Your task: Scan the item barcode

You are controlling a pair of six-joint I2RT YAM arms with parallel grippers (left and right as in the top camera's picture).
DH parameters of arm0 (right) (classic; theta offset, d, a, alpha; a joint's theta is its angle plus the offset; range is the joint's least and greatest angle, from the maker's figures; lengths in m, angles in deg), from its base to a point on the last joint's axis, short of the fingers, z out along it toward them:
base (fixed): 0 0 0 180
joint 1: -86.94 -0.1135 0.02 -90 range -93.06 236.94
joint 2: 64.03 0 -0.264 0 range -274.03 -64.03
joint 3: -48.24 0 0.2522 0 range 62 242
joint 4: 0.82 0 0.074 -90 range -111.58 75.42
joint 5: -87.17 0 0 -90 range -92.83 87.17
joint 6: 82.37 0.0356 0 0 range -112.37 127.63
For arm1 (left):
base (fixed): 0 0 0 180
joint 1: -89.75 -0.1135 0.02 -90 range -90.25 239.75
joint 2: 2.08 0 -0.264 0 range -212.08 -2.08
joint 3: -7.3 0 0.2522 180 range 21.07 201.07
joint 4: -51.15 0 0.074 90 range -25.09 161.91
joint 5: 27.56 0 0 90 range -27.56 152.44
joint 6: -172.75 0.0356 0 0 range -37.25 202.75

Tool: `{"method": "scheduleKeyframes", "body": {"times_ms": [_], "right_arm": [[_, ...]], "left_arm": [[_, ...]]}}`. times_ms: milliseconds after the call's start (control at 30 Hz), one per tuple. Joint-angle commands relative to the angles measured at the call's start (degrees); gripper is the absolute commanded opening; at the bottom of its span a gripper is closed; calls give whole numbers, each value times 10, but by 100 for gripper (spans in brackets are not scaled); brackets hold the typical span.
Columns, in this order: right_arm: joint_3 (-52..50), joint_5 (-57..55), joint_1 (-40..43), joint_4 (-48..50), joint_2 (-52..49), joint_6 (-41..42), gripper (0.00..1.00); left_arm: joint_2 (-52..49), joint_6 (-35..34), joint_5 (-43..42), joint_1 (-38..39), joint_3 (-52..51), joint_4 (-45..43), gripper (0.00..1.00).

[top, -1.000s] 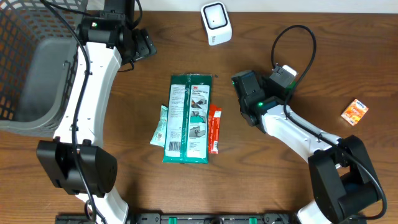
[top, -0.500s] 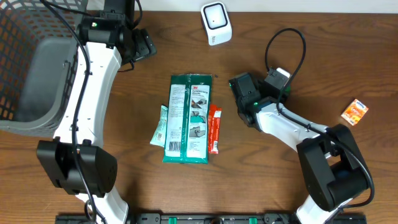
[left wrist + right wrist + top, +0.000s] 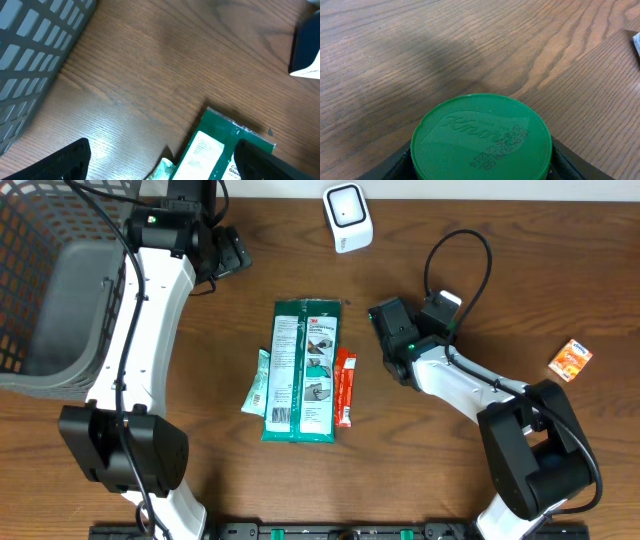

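Observation:
My right gripper (image 3: 481,159) is shut on a container with a round green lid (image 3: 480,137) embossed "Knorr"; black fingers (image 3: 395,164) hug both sides of the lid. From overhead the right gripper (image 3: 394,332) sits right of the table's middle and hides the container. The white barcode scanner (image 3: 347,217) stands at the table's back edge, apart from it, and its corner (image 3: 306,47) shows in the left wrist view. My left gripper (image 3: 228,252) is open and empty near the back left, with its fingertips (image 3: 55,162) wide apart over bare wood.
A green 3M glove pack (image 3: 305,370) lies mid-table, with a pale green sachet (image 3: 257,383) to its left and an orange-red sachet (image 3: 345,387) to its right. A small orange box (image 3: 570,360) lies far right. A grey mesh basket (image 3: 50,280) fills the left edge.
The right arm has shifted slightly left and down with the container in its grip. The left arm has not moved.

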Motion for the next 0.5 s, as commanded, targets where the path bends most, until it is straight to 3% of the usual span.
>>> {"method": "scheduleKeyframes", "body": {"times_ms": [0, 100, 200, 300, 467], "right_arm": [[0, 2, 4, -3, 2, -4, 55], [0, -15, 3, -13, 2, -4, 70], [0, -16, 2, -20, 4, -4, 75], [0, -16, -1, -32, 5, -4, 89], [0, 6, -5, -62, 17, -36, 98]], "left_arm": [[-2, 3, 7, -1, 4, 2, 91], [-2, 3, 7, -1, 4, 2, 91], [-2, 3, 7, -1, 4, 2, 91], [-2, 3, 7, -1, 4, 2, 91], [-2, 3, 7, -1, 4, 2, 91]]}}
